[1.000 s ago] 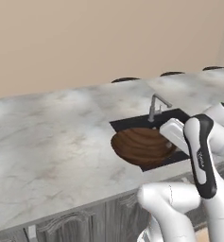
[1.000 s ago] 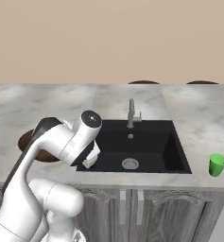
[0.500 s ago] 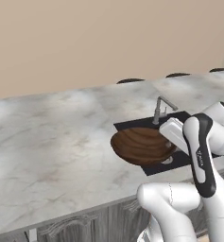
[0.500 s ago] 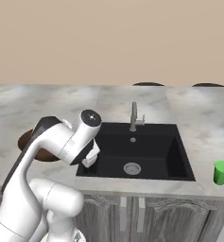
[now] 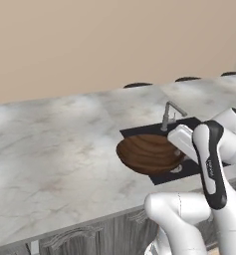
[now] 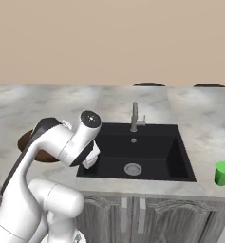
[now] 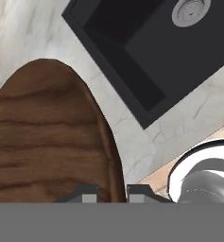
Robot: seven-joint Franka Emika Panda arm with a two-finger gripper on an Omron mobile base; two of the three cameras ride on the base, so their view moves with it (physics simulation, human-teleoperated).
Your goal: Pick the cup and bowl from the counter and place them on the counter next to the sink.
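The dark brown wood-grain bowl (image 5: 148,153) hangs just above the marbled counter (image 5: 55,149) at the left edge of the black sink (image 5: 196,123). My gripper (image 5: 183,143) is shut on its rim on the sink side. In the hand view the bowl (image 7: 47,142) fills the left, with the gripper (image 7: 112,193) clamped on its rim and the sink (image 7: 146,42) beyond. In the right base view the bowl (image 6: 26,141) peeks out behind my arm, and the small green cup (image 6: 223,172) stands on the counter (image 6: 190,99) right of the sink (image 6: 137,149).
A slim silver faucet (image 6: 134,116) rises behind the basin, and a round drain (image 7: 191,12) sits in its floor. Dark stool tops (image 5: 137,84) line the counter's far edge. Bare counter stretches left of the bowl. The counter's front edge is close below the bowl.
The whole picture has shifted slightly, so the camera has moved a little. The bowl stays in my gripper beside the sink's left edge.
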